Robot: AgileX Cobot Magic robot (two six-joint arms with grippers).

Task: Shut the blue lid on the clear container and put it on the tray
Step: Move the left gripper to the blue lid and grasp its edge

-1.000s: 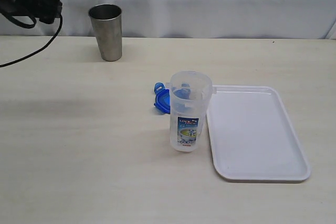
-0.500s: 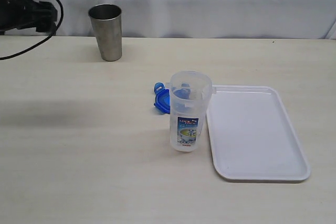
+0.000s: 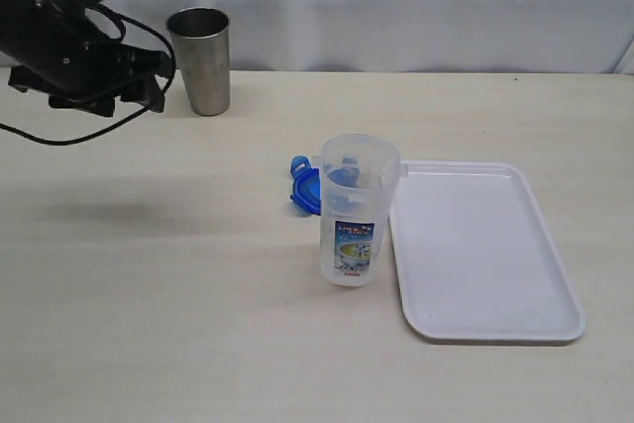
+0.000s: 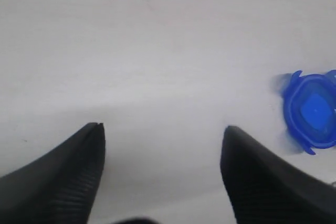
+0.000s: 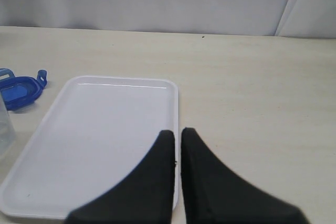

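Blue lid (image 4: 312,111) lying flat, well apart from left tool (image 4: 163,127), jaws spread

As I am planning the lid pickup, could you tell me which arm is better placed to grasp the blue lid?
Probably left. The left gripper is open, and the blue lid lies on its side of the clear container, visible in its wrist view. The right gripper is shut, by the tray.

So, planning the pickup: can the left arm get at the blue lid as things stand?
Probably yes. The blue lid lies flat beside the clear container; only bare table separates it from the left gripper, whose jaws stand apart, empty.
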